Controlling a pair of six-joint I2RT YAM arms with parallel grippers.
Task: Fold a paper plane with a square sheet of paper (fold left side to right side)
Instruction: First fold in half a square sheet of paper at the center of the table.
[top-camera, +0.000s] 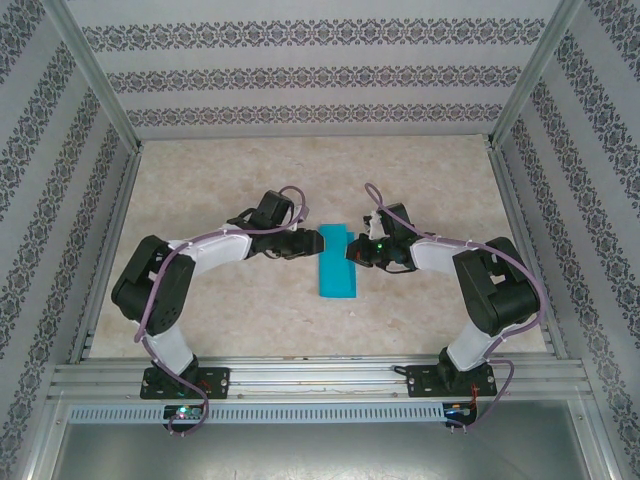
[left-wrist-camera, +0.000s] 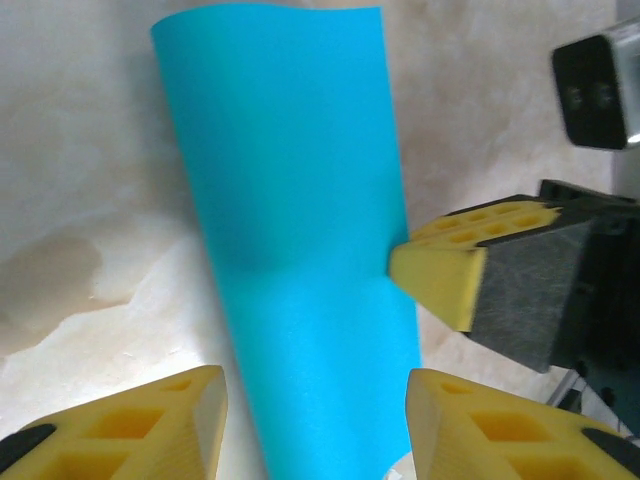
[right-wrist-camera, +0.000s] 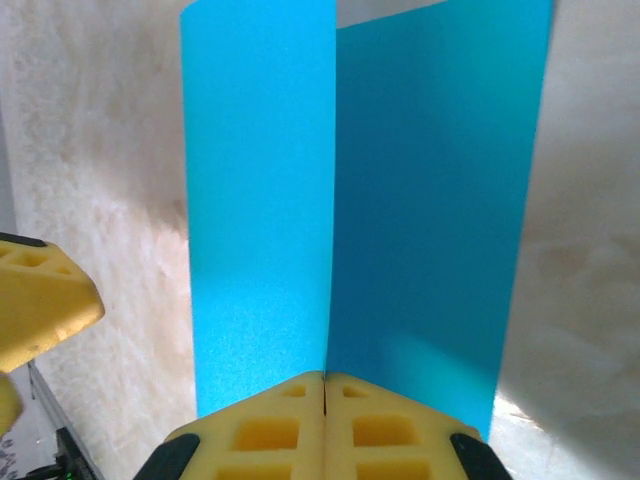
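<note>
The square sheet of paper (top-camera: 337, 265) is teal-blue and lies folded into a narrow strip at the middle of the table. In the right wrist view its two layers (right-wrist-camera: 260, 200) spread apart like a V from my right gripper (right-wrist-camera: 325, 410). That gripper is shut, pinching the paper's right edge. My left gripper (left-wrist-camera: 315, 420) is open at the strip's left side, its yellow fingers (left-wrist-camera: 150, 425) straddling the paper (left-wrist-camera: 300, 230) without touching it. From above, the left gripper (top-camera: 312, 243) and right gripper (top-camera: 352, 252) face each other across the strip. The paper plane is not yet made.
The beige marbled table top (top-camera: 420, 190) is ringed by patterned walls and aluminium posts (top-camera: 95, 90). A metal rail (top-camera: 320, 375) runs along the near edge by the arm bases. The right gripper's fingertip (left-wrist-camera: 440, 270) touches the paper's edge in the left wrist view.
</note>
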